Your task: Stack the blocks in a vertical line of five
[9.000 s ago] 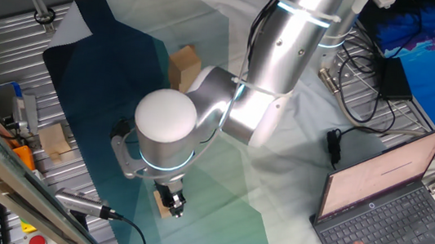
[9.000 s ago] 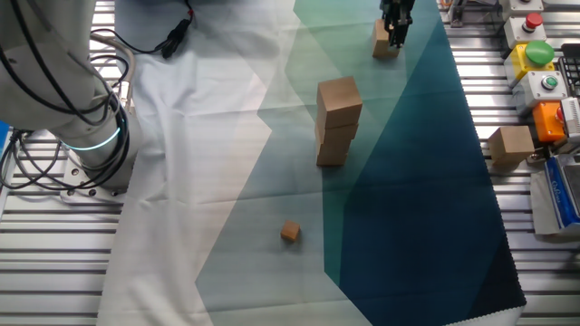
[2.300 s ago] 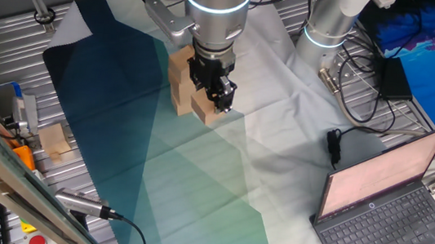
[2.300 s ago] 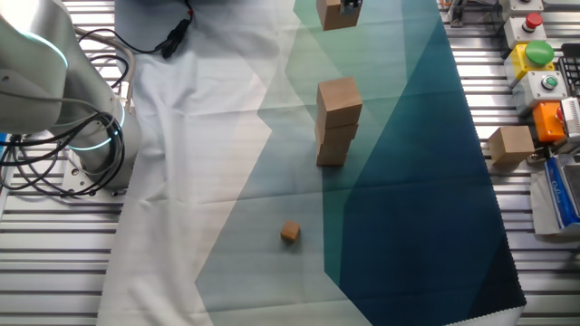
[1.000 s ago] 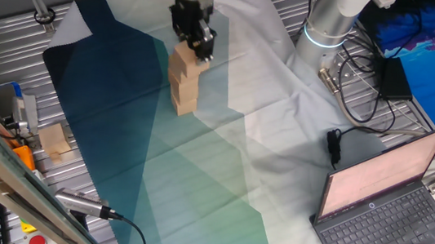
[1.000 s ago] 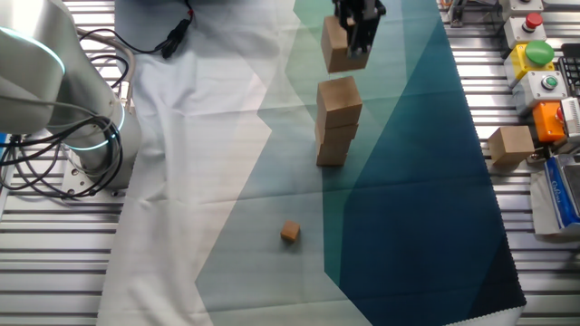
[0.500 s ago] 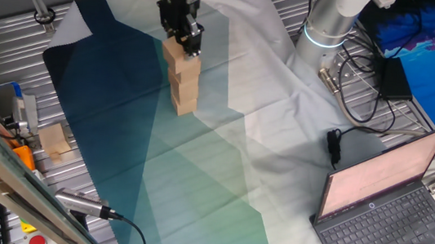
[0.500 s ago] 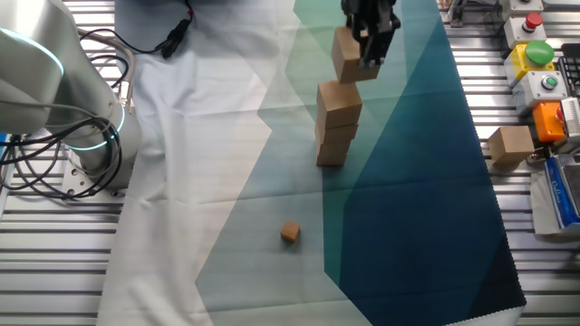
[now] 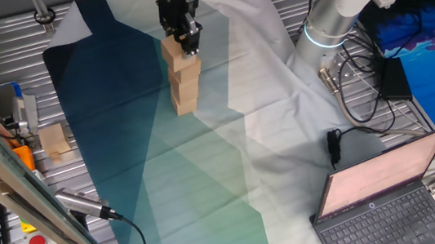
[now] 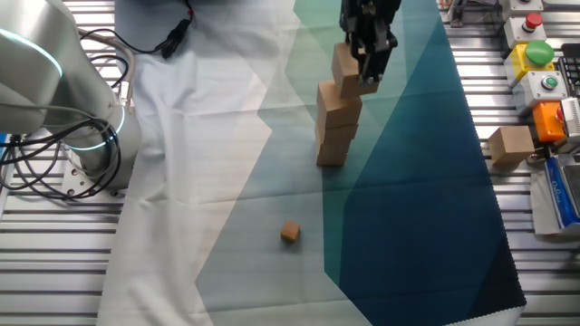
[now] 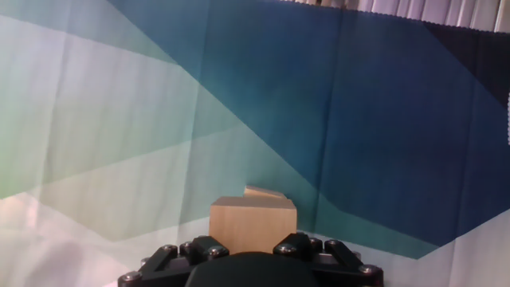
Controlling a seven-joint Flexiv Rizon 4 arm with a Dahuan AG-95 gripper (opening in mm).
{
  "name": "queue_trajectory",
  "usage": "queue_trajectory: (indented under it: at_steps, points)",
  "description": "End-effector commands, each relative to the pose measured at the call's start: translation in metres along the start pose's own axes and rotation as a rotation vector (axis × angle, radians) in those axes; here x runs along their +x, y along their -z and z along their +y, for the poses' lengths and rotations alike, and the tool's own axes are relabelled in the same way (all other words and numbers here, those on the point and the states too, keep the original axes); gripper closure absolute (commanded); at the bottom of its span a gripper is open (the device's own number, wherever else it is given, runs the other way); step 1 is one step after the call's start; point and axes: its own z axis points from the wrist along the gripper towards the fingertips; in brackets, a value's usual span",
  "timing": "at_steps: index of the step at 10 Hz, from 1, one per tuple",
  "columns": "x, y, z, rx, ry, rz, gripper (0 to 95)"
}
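A stack of three light-brown wooden blocks (image 9: 185, 86) stands on the teal cloth; it also shows in the other fixed view (image 10: 335, 127). My gripper (image 9: 182, 42) is shut on a fourth block (image 9: 171, 49) directly over the stack, at or just above its top. In the other fixed view the gripper (image 10: 368, 65) holds the block (image 10: 345, 65) a little off-centre over the top block. In the hand view the held block (image 11: 253, 225) sits between my fingers, and a corner of the stack (image 11: 267, 192) shows beyond it. I cannot tell whether the held block touches the stack.
A much smaller wooden cube (image 10: 290, 233) lies on the cloth. A paler block (image 10: 510, 144) sits off the cloth on the metal slats, also in one fixed view (image 9: 56, 140). A laptop (image 9: 392, 212) with a hand on it and cables (image 9: 353, 88) lie to the side.
My gripper has carried the block up and sideways over the stack, onto or just above the top block.
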Motion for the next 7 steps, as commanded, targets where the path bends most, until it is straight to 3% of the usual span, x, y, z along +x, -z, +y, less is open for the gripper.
queue_trajectory:
  at_steps: [1, 7]
  points:
    - [0.0030, -0.0031, -0.0056, 0.002, 0.000, -0.015, 95.0]
    - [0.0093, -0.0077, -0.0118, -0.012, -0.043, -0.034, 95.0]
